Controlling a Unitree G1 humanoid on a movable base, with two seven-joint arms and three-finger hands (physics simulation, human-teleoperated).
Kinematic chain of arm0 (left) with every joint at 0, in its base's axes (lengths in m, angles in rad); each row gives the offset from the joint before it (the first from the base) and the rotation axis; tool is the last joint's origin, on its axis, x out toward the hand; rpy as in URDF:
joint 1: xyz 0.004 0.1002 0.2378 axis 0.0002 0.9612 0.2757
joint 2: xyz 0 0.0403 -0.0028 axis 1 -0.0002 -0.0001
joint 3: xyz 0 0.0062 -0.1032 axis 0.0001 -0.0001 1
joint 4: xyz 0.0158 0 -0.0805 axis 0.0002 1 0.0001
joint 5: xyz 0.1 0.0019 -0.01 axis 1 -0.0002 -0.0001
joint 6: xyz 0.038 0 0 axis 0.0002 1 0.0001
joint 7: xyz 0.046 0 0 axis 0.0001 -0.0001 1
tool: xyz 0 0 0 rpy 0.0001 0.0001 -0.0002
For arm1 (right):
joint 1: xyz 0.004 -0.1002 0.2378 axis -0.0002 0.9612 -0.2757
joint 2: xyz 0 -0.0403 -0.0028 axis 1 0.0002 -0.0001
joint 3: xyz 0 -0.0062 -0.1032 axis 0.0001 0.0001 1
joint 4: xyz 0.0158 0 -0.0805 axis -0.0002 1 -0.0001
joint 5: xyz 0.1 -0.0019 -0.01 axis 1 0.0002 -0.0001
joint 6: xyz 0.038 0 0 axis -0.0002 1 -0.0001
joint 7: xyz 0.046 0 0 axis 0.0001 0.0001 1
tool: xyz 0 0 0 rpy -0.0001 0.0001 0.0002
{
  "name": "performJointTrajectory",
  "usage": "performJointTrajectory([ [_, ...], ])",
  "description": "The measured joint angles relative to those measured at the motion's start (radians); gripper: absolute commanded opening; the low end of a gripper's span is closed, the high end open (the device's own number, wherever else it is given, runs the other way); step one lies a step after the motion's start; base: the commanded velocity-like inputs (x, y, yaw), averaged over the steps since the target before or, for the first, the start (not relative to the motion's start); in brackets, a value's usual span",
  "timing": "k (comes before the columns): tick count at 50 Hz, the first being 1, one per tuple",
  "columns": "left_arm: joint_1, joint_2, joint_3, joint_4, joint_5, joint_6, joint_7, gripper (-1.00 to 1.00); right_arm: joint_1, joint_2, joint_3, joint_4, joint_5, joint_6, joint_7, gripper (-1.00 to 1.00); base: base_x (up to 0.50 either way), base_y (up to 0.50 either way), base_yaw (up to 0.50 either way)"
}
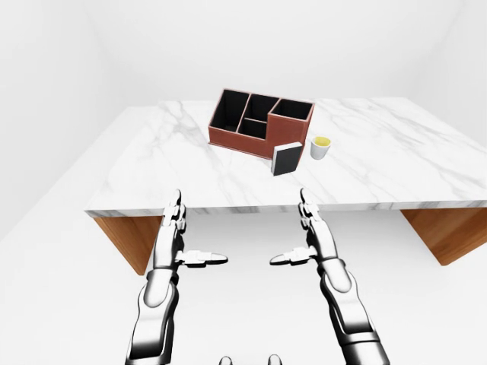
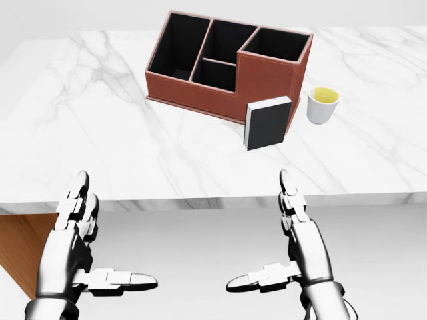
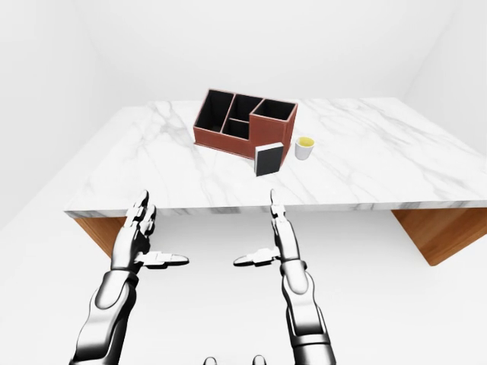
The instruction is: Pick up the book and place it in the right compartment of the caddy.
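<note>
My left hand (image 2: 77,230) and right hand (image 2: 297,233) hover spread, empty — the book (image 2: 267,123) stands upright against the caddy (image 2: 227,63).

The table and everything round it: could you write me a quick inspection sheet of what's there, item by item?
Surface: white marble table on wooden supports; its near edge runs behind the fingers of both hands in the head view.
Job's things: dark book stands upright against the lower right corner of the red-brown caddy; all compartments look empty.
Clutter: small white cup with yellow contents, right of the book, apart from it.
Grippers: left hand and right hand are open, fingers extended, thumbs pointing inward, holding nothing.
Cables: nothing seen.
Surroundings: plain white walls and floor; nothing else seen.
</note>
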Motion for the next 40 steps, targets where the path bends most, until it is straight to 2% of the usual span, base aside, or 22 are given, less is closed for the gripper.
performJointTrajectory([
  [10,-0.008,-0.001,0.005,-0.027,0.004,0.017,-0.012,1.00,-0.017,-0.016,-0.011,-0.036,-0.012,0.050,0.019,1.00,0.00,0.00,0.00],
  [15,-0.012,0.001,0.007,-0.041,0.008,0.026,-0.021,1.00,-0.024,-0.023,-0.016,-0.068,-0.011,0.087,0.041,1.00,0.00,0.00,0.00],
  [20,-0.014,0.003,0.008,-0.071,0.011,0.047,-0.034,1.00,-0.033,-0.034,-0.023,-0.105,-0.018,0.128,0.067,1.00,0.00,0.00,0.00],
  [24,-0.021,0.006,0.009,-0.096,0.023,0.048,-0.045,1.00,-0.044,-0.044,-0.032,-0.140,-0.029,0.168,0.090,1.00,0.00,0.00,0.00],
  [40,-0.085,0.028,0.034,-0.240,0.058,0.048,-0.089,1.00,-0.109,-0.118,-0.078,-0.318,-0.187,0.171,0.265,1.00,0.00,0.00,0.00],
])
